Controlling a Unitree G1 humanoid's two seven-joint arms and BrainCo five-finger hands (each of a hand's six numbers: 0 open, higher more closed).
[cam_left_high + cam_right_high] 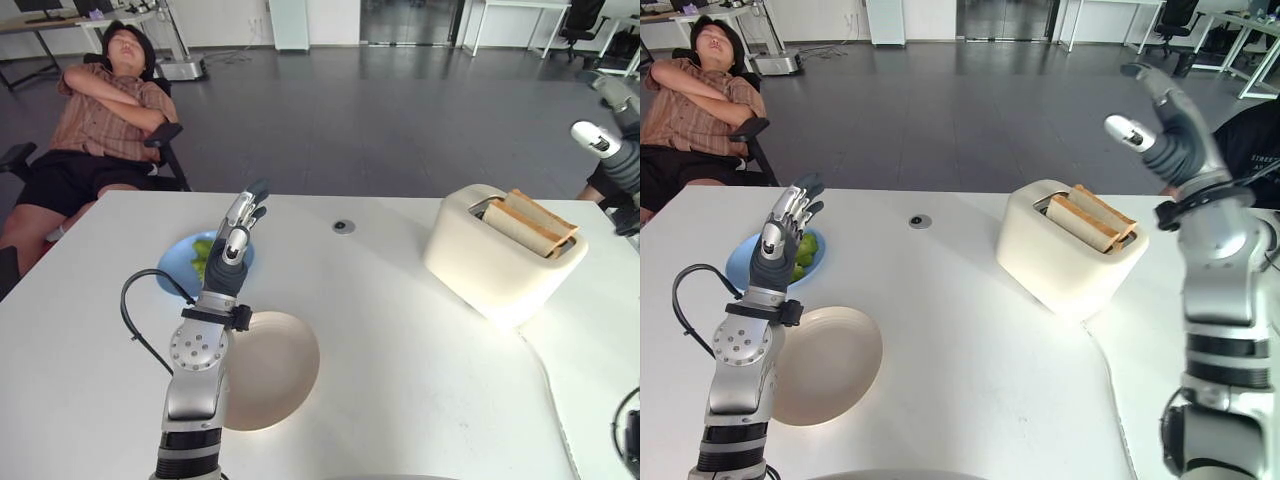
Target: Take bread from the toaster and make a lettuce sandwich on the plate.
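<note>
A cream toaster stands on the right half of the white table with two slices of toasted bread sticking out of its slots. An empty cream plate lies near the front left. Behind it a blue plate carries green lettuce. My left hand is raised over the blue plate with its fingers stretched out, holding nothing. My right hand is lifted high to the right of the toaster, fingers spread and empty, well apart from the bread.
A small round metal fitting is set in the table near its far edge. A black cable loops out from my left forearm. Bare tabletop lies between the cream plate and the toaster.
</note>
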